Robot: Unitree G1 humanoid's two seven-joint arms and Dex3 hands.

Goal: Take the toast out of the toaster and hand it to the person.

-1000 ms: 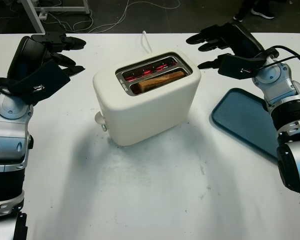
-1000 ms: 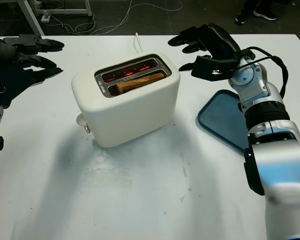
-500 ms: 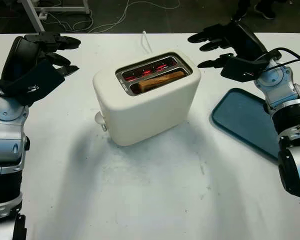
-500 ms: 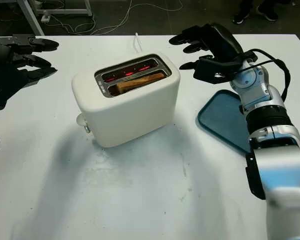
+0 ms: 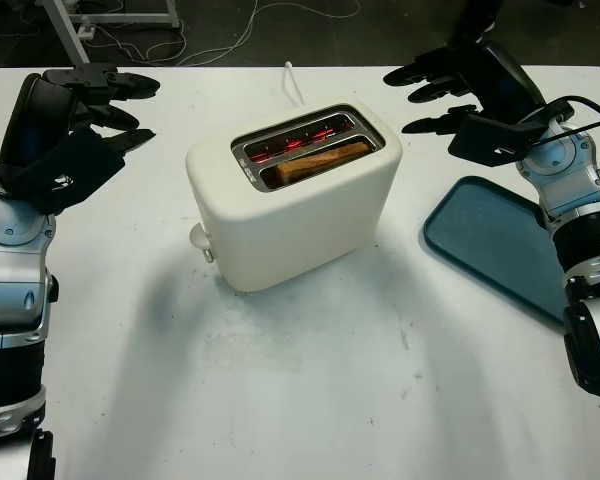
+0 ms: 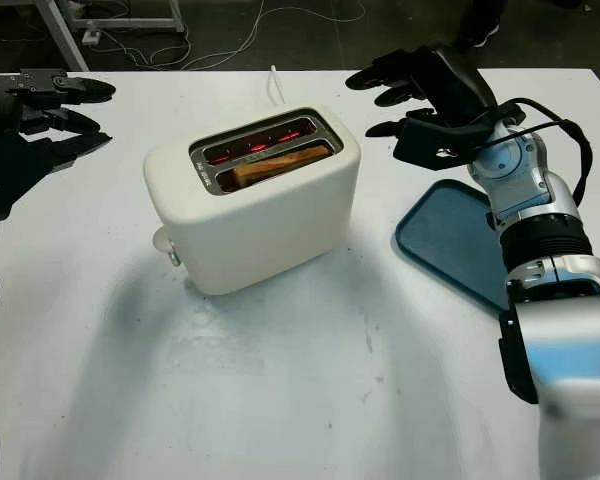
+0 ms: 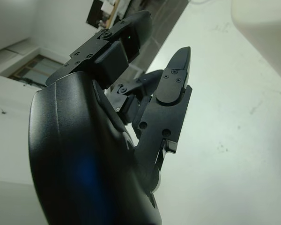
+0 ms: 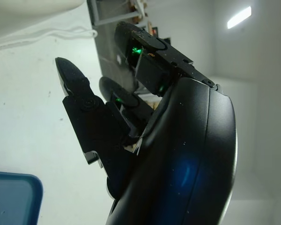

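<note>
A cream-white toaster (image 5: 292, 205) sits near the middle of the white table (image 5: 310, 400), turned at an angle so its long axis runs from the near left toward the far right. Its two slots lie along that same line; the farther slot glows red inside, and the toast (image 5: 322, 160) stands on edge in the nearer slot, its browned top edge showing just above the opening and running lengthwise with the slot, the near-left end a little higher. The left hand (image 5: 75, 125) hovers above the table well to the left of the toaster, open and holding nothing. The right hand (image 5: 470, 95) hovers to the toaster's right, near its far end, also open and empty. A blue tray (image 5: 490, 240) lies flat on the table beneath the right forearm.
</note>
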